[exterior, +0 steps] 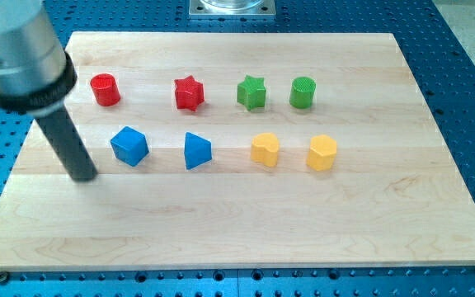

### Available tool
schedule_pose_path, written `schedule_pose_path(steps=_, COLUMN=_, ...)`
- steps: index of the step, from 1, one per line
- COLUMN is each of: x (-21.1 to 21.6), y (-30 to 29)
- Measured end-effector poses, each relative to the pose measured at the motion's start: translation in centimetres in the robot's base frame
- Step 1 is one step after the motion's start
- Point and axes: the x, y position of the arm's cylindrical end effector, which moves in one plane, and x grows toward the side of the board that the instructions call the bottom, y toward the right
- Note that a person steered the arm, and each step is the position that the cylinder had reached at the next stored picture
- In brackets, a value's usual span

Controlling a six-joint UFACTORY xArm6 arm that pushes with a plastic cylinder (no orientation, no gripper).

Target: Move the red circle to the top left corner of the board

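Note:
The red circle (105, 89) stands near the board's upper left, a little in from the top left corner. My tip (83, 176) rests on the wooden board (246, 223) at the view's left, below the red circle and just left of the blue cube (129, 146). The tip touches no block. The rod rises up and left to the grey arm body (19, 49).
A red star (189, 92), a green star (251, 92) and a green circle (303, 92) line up right of the red circle. A blue triangular block (196, 151), a yellow block (265, 150) and a yellow hexagon (322, 153) form the lower row.

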Motion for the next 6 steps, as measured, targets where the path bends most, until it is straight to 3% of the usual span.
schedule_pose_path(steps=1, x=-5.7, y=0.6)
schedule_pose_path(steps=2, x=-6.7, y=0.6)
schedule_pose_path(steps=3, x=-11.4, y=0.6)
schedule_pose_path(steps=5, x=-11.4, y=2.5)
schedule_pose_path(steps=6, x=-19.0, y=1.4)
